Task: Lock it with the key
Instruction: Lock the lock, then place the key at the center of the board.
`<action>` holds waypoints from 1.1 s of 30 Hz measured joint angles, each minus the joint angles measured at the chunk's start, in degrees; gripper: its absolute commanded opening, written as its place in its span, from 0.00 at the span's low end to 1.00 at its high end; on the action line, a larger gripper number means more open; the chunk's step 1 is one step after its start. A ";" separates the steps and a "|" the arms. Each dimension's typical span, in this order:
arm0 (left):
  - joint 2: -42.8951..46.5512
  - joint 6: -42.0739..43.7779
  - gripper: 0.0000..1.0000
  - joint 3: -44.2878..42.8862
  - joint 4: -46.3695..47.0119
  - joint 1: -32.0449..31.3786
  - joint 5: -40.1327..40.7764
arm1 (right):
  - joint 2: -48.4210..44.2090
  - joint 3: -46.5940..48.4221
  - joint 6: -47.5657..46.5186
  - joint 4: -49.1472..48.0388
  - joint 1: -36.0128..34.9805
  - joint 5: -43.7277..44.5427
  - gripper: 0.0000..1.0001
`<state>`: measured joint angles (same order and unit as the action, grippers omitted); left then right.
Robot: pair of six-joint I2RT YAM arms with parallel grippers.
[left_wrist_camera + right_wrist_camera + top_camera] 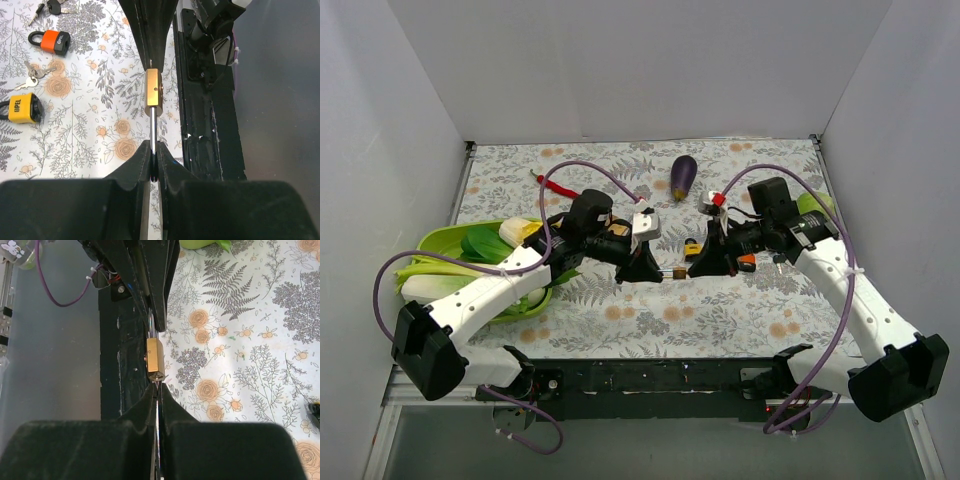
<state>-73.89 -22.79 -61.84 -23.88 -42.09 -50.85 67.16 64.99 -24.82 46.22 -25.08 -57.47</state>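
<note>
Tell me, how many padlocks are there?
3: a brass padlock between the left pincer and right pincer; an orange padlock and a yellow padlock on the cloth. More may be hidden.

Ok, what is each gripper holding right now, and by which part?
The left gripper pinches the brass padlock by its shackle; the right gripper is shut on the key, at the padlock's keyhole end.

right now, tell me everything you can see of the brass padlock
Small brass padlock: a block-shaped body with a silver shackle. It is held end to end between the two pincers. The left pincer is shut on the shackle, and the right pincer is shut at its keyhole end, on what looks like the key. Nothing else touches it.
</note>
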 measured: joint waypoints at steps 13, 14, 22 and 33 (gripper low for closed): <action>-0.83 0.09 0.00 2.16 2.05 3.52 -1.01 | 6.10 -0.66 -20.85 20.39 25.97 -2.23 0.01; -0.83 0.04 0.00 2.27 2.03 3.52 -1.09 | 6.88 -1.14 -22.99 21.64 29.14 -1.09 0.01; -0.90 -0.24 0.00 2.49 3.17 3.52 -1.53 | 16.76 -3.87 -31.63 22.51 48.19 14.99 0.01; -2.40 -0.87 0.00 2.67 4.70 3.52 -1.90 | 24.11 -7.87 -30.95 14.14 54.75 26.71 0.01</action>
<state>-76.29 -23.66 -59.18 -19.18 -38.57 -52.75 91.26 57.12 -55.77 60.36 29.67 -30.76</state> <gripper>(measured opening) 0.051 0.022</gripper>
